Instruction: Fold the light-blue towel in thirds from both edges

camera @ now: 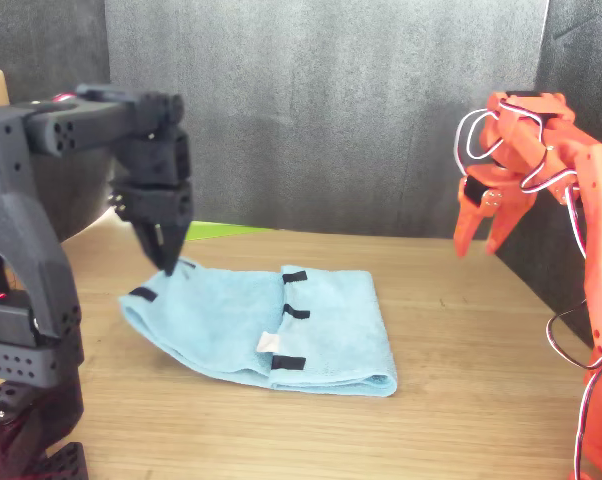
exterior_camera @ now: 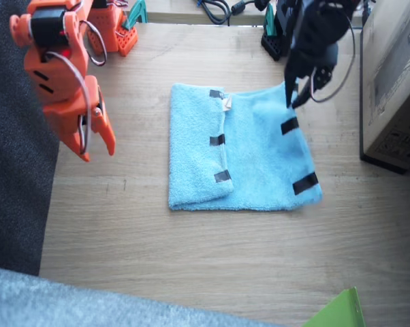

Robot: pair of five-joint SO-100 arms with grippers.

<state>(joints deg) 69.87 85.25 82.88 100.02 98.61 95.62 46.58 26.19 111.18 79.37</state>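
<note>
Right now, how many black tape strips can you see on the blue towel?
5: three in a row on the folded flap, two along the unfolded edge. The left claw may hide another.

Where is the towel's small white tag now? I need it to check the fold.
In the fixed view the white tag sits near the light-blue towel's far edge, beside the topmost tape strip of the folded-over flap.

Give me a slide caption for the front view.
Black left claw pinches the light-blue towel edge, orange right claw raised; other third already folded.
</note>
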